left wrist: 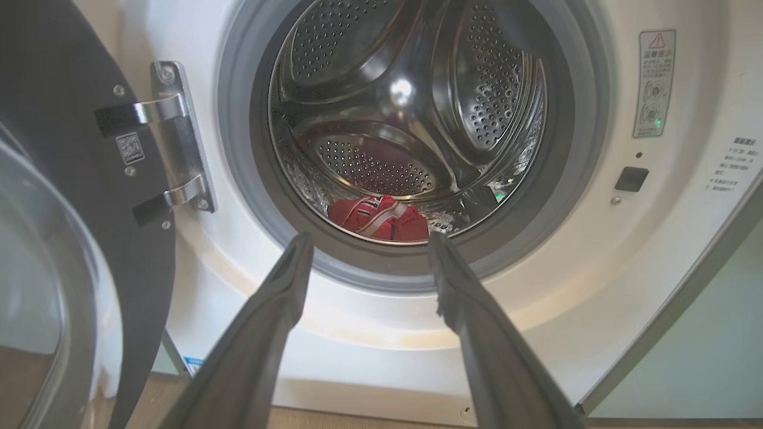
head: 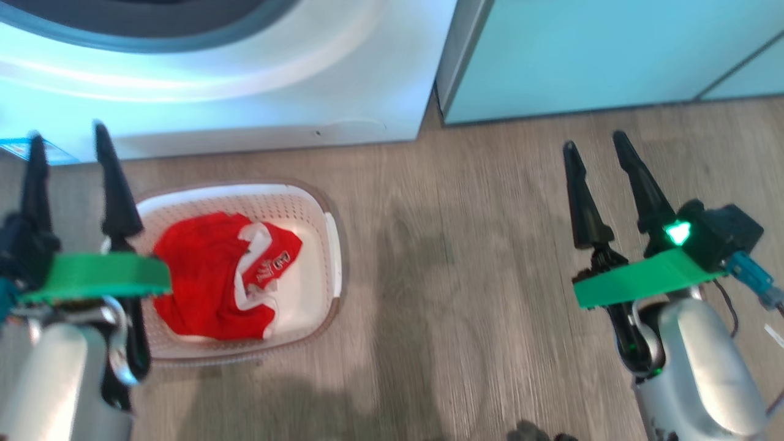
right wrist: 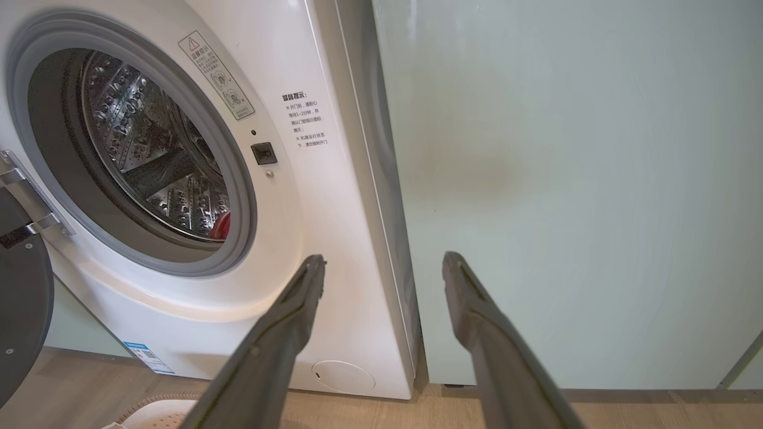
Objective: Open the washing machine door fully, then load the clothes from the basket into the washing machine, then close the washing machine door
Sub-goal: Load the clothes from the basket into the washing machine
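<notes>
So: left gripper (head: 67, 133) wide open, empty, hanging over the basket's (head: 245, 197) left edge. Clothes (head: 208, 275) lie in it, just right of and below those fingers, so the left arm is nearer. Right gripper (head: 595, 141) equally open, empty, well apart over bare floor (head: 459, 275). Left forearm (head: 43, 380) hides the basket's left rim; one garment or several in the heap, can't tell. Beyond: machine (head: 245, 104), door (left wrist: 71, 119) swung left and cut off by the frame; one red piece (left wrist: 381, 217) in the drum (left wrist: 405, 119).
</notes>
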`<state>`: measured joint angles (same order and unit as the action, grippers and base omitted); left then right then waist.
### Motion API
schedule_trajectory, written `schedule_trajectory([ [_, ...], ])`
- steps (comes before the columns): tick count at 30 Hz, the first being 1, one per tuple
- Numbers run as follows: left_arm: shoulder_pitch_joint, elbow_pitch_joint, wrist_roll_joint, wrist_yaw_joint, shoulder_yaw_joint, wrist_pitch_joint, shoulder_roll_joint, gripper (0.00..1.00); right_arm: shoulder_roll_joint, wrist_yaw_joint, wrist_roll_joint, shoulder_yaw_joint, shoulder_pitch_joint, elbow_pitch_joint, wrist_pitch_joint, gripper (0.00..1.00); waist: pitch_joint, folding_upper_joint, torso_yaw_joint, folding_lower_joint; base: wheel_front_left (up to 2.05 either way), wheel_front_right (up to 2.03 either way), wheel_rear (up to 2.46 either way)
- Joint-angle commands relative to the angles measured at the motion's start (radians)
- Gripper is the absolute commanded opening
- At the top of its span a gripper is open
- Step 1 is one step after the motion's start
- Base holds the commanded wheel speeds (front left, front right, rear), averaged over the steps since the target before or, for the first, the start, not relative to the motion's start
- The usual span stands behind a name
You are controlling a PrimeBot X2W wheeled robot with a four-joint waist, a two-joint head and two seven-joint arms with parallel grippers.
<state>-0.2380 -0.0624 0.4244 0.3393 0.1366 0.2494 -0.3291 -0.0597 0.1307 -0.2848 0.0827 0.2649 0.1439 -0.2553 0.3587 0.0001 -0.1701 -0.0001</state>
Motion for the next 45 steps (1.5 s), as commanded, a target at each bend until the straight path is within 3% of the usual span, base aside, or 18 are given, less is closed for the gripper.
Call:
schedule_trajectory([
  [1, 0.008, -0.044, -0.012, 0.008, -0.033, 0.011, -0.005, 1.00, -0.009, 0.000, 0.007, 0.011, -0.019, -0.027, -0.003, 1.00, -0.040, -0.0001, 0.021, 0.0001, 0.00, 0.00, 0.00],
  [22, 0.177, 0.019, -0.066, -0.041, 0.054, 0.010, 0.034, 1.00, -0.013, 0.000, 0.031, -0.044, -0.158, -0.061, 0.072, 1.00, -0.237, -0.0001, 0.069, 0.0001, 0.00, 0.00, 0.00],
  [45, 0.189, 0.036, -0.060, -0.014, 0.058, -0.011, 0.024, 1.00, 0.000, 0.000, 0.038, -0.054, -0.196, -0.095, 0.096, 1.00, -0.272, -0.0001, 0.081, 0.0001, 0.00, 0.00, 0.00],
])
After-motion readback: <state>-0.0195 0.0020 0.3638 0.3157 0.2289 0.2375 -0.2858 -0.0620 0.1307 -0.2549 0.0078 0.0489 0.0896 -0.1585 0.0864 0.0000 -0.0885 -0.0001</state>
